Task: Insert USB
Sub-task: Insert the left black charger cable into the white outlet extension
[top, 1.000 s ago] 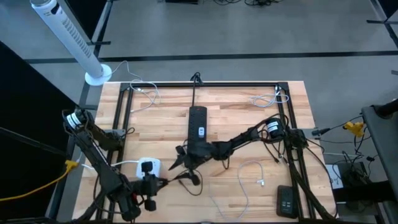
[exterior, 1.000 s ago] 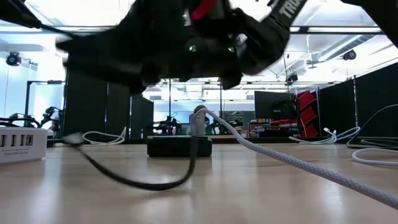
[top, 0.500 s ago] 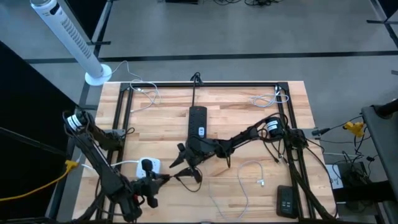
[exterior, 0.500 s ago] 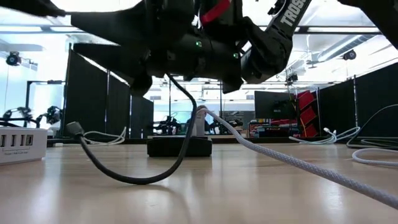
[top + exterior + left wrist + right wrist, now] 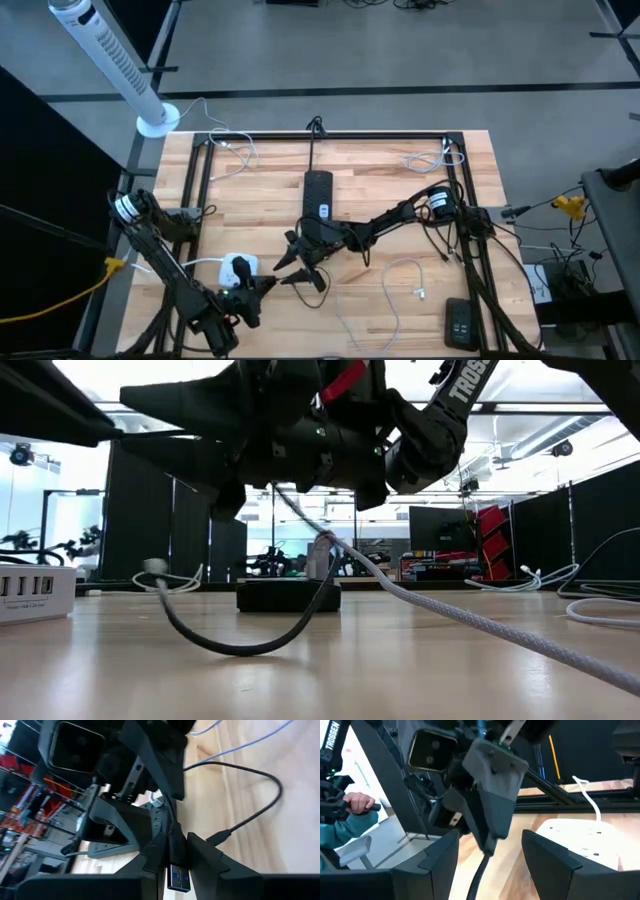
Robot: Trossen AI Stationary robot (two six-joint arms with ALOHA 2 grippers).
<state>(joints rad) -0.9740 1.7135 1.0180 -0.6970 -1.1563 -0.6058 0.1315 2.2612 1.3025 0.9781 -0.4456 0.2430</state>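
Plug (image 5: 178,876) sits clamped in left tool (image 5: 172,851) near white charger (image 5: 237,268).

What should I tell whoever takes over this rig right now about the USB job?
Left gripper: shut on the USB plug, near the table's front left.
Right gripper: open, holding nothing, facing the left gripper at mid-table.
White charger: on the table beside the left gripper.
Black cable: hangs from the plug in a loop above the table.
Done: plug picked up.
Left: line it up with a charger port and push it in.
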